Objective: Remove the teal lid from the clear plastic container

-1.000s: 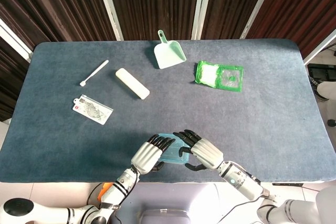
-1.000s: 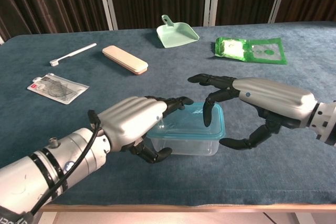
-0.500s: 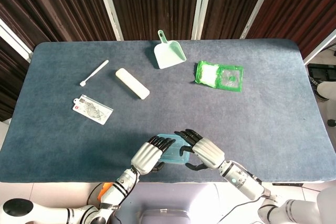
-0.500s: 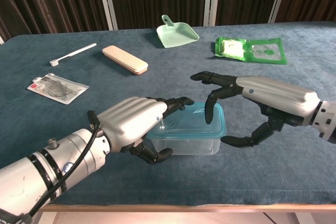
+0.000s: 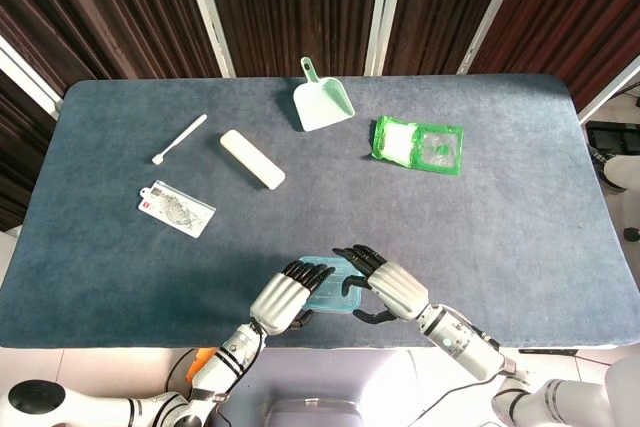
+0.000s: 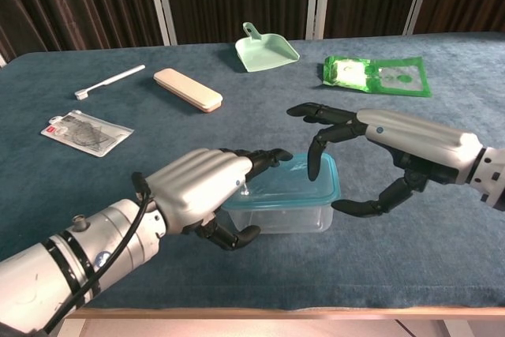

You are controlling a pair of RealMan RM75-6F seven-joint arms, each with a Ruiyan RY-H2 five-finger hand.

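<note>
Small shift here: the right hand [image 6: 371, 159] has eased back and a touch higher than a second ago, its upper fingers now hanging above the right end of the teal lid [image 6: 296, 183] instead of crowding it, thumb reaching low beside the clear plastic container [image 6: 280, 212]. The left hand [image 6: 207, 187] has barely stirred.

So where are we? The container sits at the bottom centre of the head view, near the front edge of the blue surface [image 5: 500, 237], lid on top, its right end starting to lift. The left hand is clamped around the container's left end, fingers draped over the lid's near-left edge, thumb curling in under the wall. That is the bracing grip. The right hand holds nothing, fingers spread and hooked, but its thumb tip touches the lid's right rim.

By my reading, this is the start of the peel: box steadied, lid caught at its right rim by the right thumb. The next move calls for the right thumb to keep lifting the lid's right rim while the left hand keeps the box pinned. The left fingers lying over the lid may have to give way, or they will hold it shut.
</note>
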